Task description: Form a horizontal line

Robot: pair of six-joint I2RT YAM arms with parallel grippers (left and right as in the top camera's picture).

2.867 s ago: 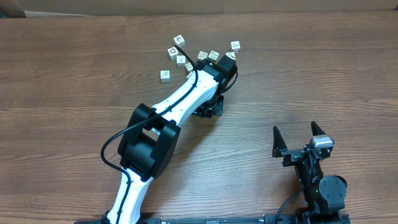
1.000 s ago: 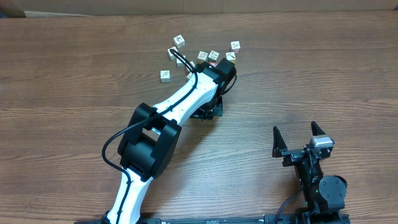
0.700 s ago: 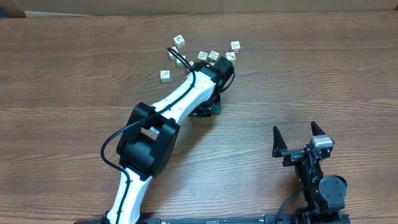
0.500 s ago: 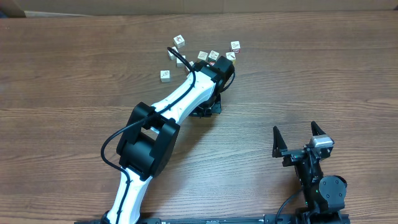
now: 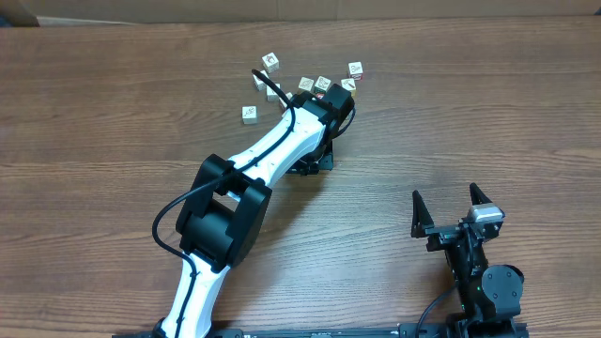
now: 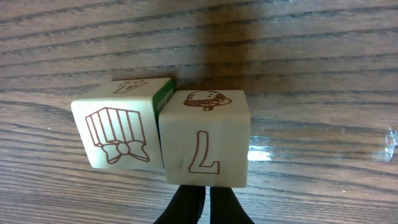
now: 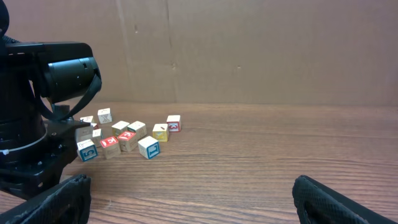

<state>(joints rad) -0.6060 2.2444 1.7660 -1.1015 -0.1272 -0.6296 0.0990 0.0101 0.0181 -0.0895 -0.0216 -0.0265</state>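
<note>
Plainly the left gripper (image 6: 200, 191) — jaws pinched together, empty — meets the lettered cube (image 6: 205, 140).

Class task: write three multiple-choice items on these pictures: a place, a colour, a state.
1. Where is the right claw? A among the cubes; B near right, alone; C gripping a cube.
2. The side strip of the pale wooden gift-picture cube is: A blue; B green; C black.
3. That cube and the pale wooden letter cube stand: A side by side; B stacked; C far apart.
B: overhead, it stands open and alone. B: green shows at the seam. A: their edges meet in the left wrist view.
</note>
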